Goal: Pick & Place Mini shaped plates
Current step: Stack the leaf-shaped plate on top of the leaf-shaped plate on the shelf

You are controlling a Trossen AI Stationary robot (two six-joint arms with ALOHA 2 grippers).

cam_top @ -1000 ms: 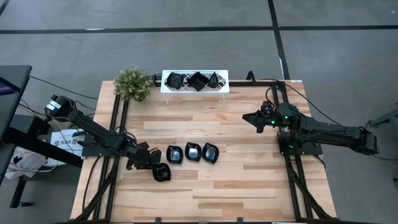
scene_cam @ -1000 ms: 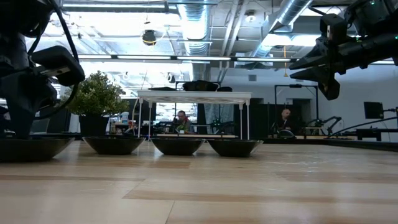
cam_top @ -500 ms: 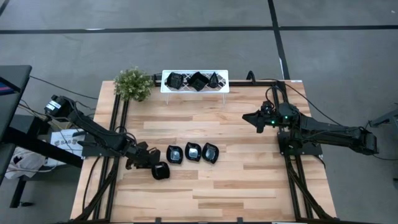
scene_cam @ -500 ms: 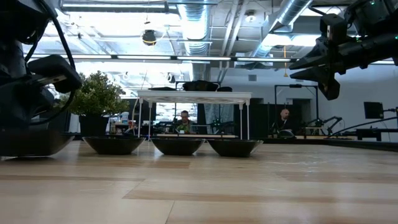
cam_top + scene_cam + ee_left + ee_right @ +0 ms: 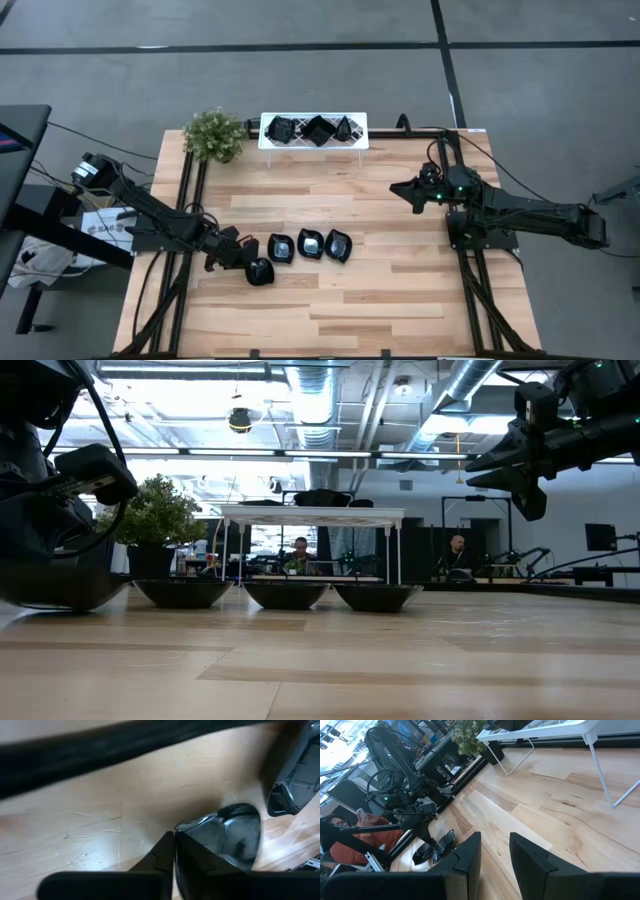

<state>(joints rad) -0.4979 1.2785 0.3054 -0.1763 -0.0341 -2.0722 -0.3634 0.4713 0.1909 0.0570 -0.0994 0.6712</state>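
Four glossy black mini shaped plates lie near the table's middle left. Three stand in a row: (image 5: 281, 247), (image 5: 311, 243), (image 5: 339, 245). The fourth plate (image 5: 260, 272) lies nearer the front, and my left gripper (image 5: 246, 262) is shut on it; the left wrist view shows this plate (image 5: 235, 832) just past the fingers. Three more black plates (image 5: 313, 130) rest on the white lattice rack (image 5: 268, 137) at the far edge. My right gripper (image 5: 402, 190) hangs open above the table's right half, holding nothing. My left gripper pinches the plate's near rim (image 5: 192, 827) between its two fingers, one finger on the inner face and one on the outer. The fingers come from the table's left, slanting down. Whether the plate is lifted clear of the wood cannot be told.
A small green plant (image 5: 213, 135) stands at the far left corner beside the rack. Black frame rails (image 5: 186, 200) run along both sides of the table. Bare wood lies at the front and right. People sit in the room beyond (image 5: 300, 552).
My left gripper has shut on the rim of the front plate. The plate has shifted a little toward the row of three.
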